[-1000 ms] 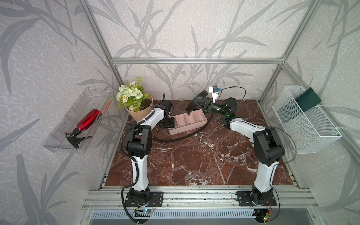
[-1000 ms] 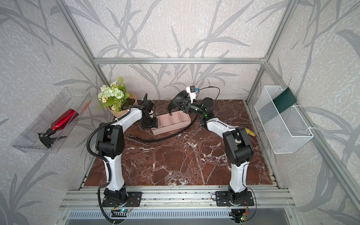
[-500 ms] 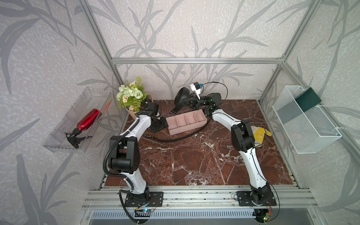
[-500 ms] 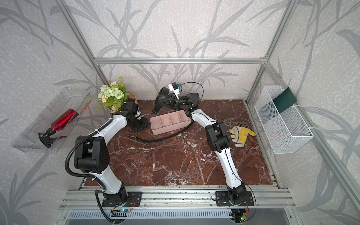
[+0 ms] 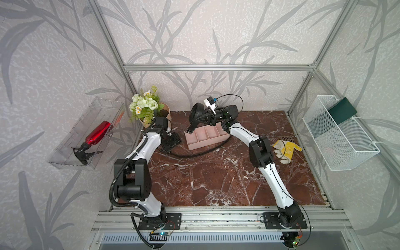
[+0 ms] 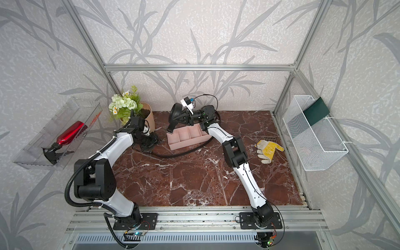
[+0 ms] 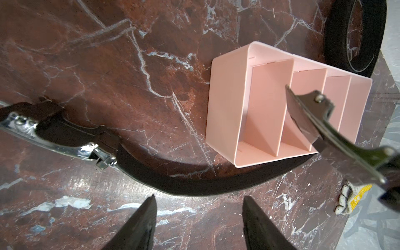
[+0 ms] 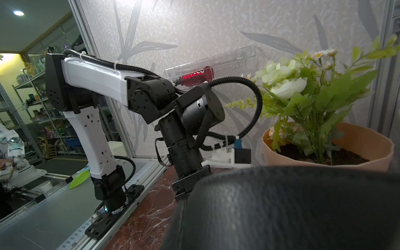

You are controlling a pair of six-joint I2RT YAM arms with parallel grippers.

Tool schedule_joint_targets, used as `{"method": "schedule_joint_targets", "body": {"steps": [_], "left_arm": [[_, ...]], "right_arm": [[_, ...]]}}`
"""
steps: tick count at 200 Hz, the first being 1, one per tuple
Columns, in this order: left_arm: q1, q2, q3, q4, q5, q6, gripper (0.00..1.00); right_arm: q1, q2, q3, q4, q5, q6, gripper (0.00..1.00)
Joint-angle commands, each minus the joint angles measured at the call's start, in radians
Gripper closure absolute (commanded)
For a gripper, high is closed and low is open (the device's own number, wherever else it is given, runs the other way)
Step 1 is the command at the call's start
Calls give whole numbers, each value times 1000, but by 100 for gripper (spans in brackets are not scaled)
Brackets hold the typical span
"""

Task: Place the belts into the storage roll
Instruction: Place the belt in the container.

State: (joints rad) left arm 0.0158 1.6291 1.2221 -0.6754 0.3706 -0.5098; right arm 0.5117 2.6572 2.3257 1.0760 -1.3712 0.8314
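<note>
Work glove [image 5: 285, 150] on marble — flowerpot [image 5: 165, 112] behind.

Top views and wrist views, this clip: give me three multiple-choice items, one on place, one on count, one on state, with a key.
1. Where does the uncoiled belt lie?
A. on the table beside the storage roll
B. in the wire basket
C. in the flowerpot
2. How many compartments has the storage roll?
A. two
B. four
C. six
3. What is the right gripper doing?
A. resting open on the table
B. gripping the glove
C. holding the coiled belt above the roll

Key: A, it curves along the roll's near wall; B, three dividers show; C, coil is raised, strap end dangling.
</note>
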Motion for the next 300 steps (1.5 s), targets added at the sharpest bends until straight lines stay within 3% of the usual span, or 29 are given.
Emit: {"method": "schedule_joint_targets", "body": {"steps": [1,71,112,167,234,246,260,284,300], "left_arm": [[13,-23,-30,-15,14,18,37],[27,24,-32,-26,47,47,37],[28,81,-2,-13,65,43,38],[28,156,46,-15,79,39,39],[30,187,124,31,82,-8,40],[31,188,132,49,75,-21,40],[32,199,139,71,76,-38,40],[33,223,160,75,72,-45,40],[37,229,162,72,57,-43,40]], "right_arm": [[4,32,70,-24,4,-86,100],[17,151,123,-28,-12,-136,100],[28,92,49,-189,-25,-327,100],[58,76,-12,-154,-52,-343,100],[91,92,-17,-248,-56,-381,100],[94,67,-40,-370,-44,-471,100],[100,12,-98,-579,12,-670,100],[127,-47,-25,-1253,137,-1185,100],[129,-38,29,-1397,144,-1259,100]]}}
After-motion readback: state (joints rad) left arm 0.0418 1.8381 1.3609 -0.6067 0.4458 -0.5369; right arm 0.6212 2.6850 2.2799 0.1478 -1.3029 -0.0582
